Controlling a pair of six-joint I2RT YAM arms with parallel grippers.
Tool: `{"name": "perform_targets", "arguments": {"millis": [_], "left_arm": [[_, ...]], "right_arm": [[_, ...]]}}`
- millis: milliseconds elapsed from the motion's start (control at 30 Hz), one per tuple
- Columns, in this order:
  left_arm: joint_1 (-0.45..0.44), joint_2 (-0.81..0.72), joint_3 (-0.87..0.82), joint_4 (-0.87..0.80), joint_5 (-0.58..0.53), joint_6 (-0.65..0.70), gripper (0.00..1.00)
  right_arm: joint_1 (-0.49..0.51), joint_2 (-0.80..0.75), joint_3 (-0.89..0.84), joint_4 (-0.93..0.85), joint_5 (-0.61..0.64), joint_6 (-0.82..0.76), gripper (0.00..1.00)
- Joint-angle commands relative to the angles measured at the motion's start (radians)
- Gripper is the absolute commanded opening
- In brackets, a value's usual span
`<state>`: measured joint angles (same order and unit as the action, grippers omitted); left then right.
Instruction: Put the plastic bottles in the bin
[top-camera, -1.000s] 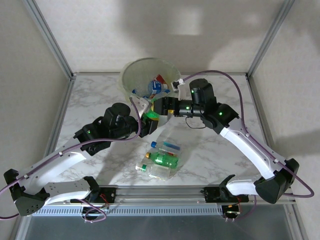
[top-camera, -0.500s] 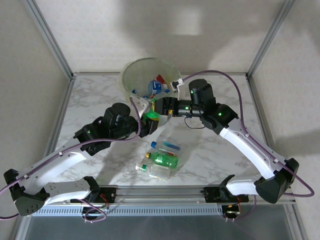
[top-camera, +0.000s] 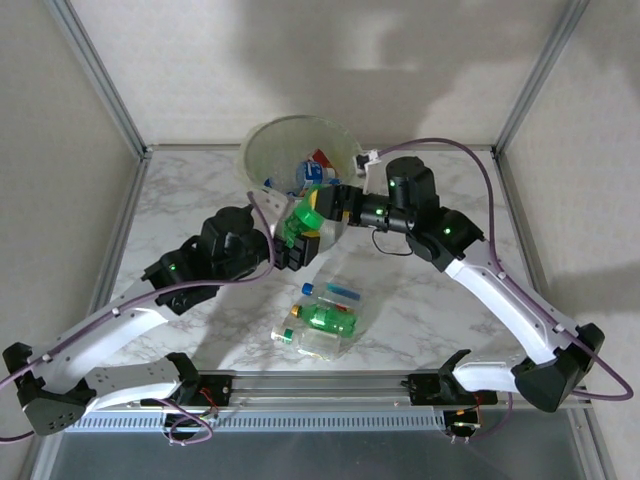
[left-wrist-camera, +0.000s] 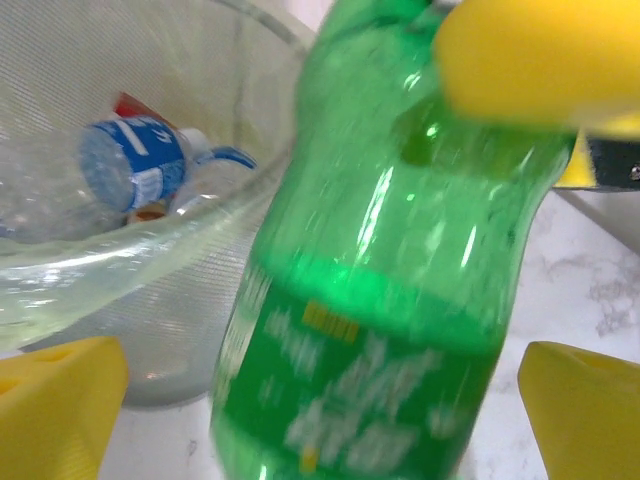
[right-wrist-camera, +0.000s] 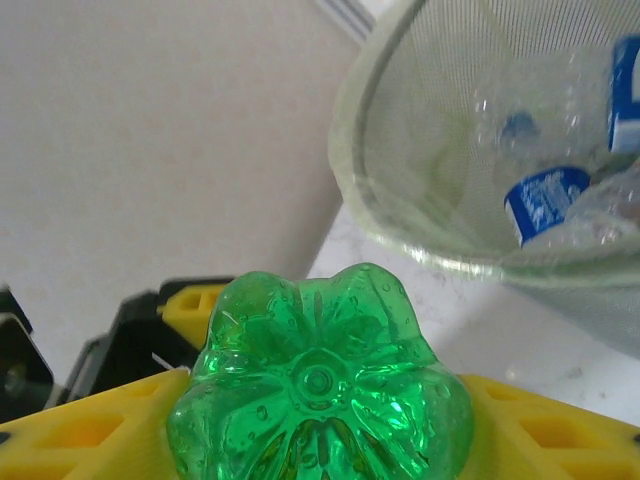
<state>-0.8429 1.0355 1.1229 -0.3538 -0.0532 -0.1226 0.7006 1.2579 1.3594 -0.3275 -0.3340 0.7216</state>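
Nearest the arm bases, a small heap of bottles (top-camera: 322, 322) is lying on the marbled desk (top-camera: 190, 200), awaiting collection. Beyond it, the left end effector (top-camera: 292, 250) is standing spread wide. Its yellow pads (left-wrist-camera: 60, 405) are flanking the green bottle (left-wrist-camera: 380, 300) with clear gaps on both sides, touching nothing. The right end effector (top-camera: 320, 208) is pinching that green bottle close to its base, which is facing the right wrist camera. The bottle is hanging above the desk just beside the near wall of the bin (top-camera: 268, 135), and by judgement is not yet over the opening.

Step in hand, by assessment: carrying the green bottle over the rim and dropping it. Recommended: lifting clear of the rim first, avoiding the spread left pads, and loosening only once the whole bottle is above the opening. The grip is sitting at one end, so the bottle may swing.

The bottle is showing translucent green, with a petal-shaped base and a darker green label with pale lettering. Farther off, blue-labelled bottles (top-camera: 308, 175) are lying inside the bin.
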Motion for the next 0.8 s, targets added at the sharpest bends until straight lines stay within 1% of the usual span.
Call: {"name": "perform_targets", "arguments": {"millis": [0, 67, 200, 233, 300, 367, 533, 667, 700, 733, 767], "left_arm": [[0.029, -0.081, -0.009, 0.095, -0.096, -0.084, 0.99], [0.068, -0.111, -0.006, 0.115, -0.106, -0.15, 0.99], [0.146, -0.145, -0.027, 0.112, -0.114, -0.268, 0.99], [0.169, -0.154, -0.046, 0.112, -0.109, -0.302, 0.99], [0.207, -0.178, -0.104, 0.114, -0.091, -0.367, 1.0], [0.225, -0.207, -0.169, 0.128, -0.066, -0.423, 0.99], [0.226, -0.25, -0.289, 0.164, -0.015, -0.503, 0.95], [0.226, -0.258, -0.329, 0.161, -0.006, -0.507, 0.93], [0.226, -0.257, -0.331, 0.153, -0.013, -0.501, 0.92], [0.226, -0.258, -0.33, 0.143, -0.018, -0.492, 0.92], [0.226, -0.257, -0.328, 0.135, -0.022, -0.483, 0.92]], "right_arm": [[-0.062, -0.024, 0.021, 0.178, 0.074, 0.112, 0.66], [-0.101, 0.003, 0.033, 0.265, 0.076, 0.178, 0.67], [-0.143, 0.1, 0.08, 0.368, 0.113, 0.285, 0.66], [-0.15, 0.127, 0.089, 0.395, 0.125, 0.315, 0.66], [-0.164, 0.18, 0.102, 0.464, 0.106, 0.375, 0.66], [-0.167, 0.242, 0.128, 0.496, 0.119, 0.416, 0.65], [-0.166, 0.362, 0.2, 0.484, 0.16, 0.469, 0.65], [-0.167, 0.443, 0.268, 0.423, 0.18, 0.484, 0.65], [-0.166, 0.466, 0.292, 0.4, 0.179, 0.486, 0.66], [-0.168, 0.488, 0.318, 0.379, 0.177, 0.484, 0.7], [-0.167, 0.504, 0.34, 0.357, 0.174, 0.481, 0.76]]}}
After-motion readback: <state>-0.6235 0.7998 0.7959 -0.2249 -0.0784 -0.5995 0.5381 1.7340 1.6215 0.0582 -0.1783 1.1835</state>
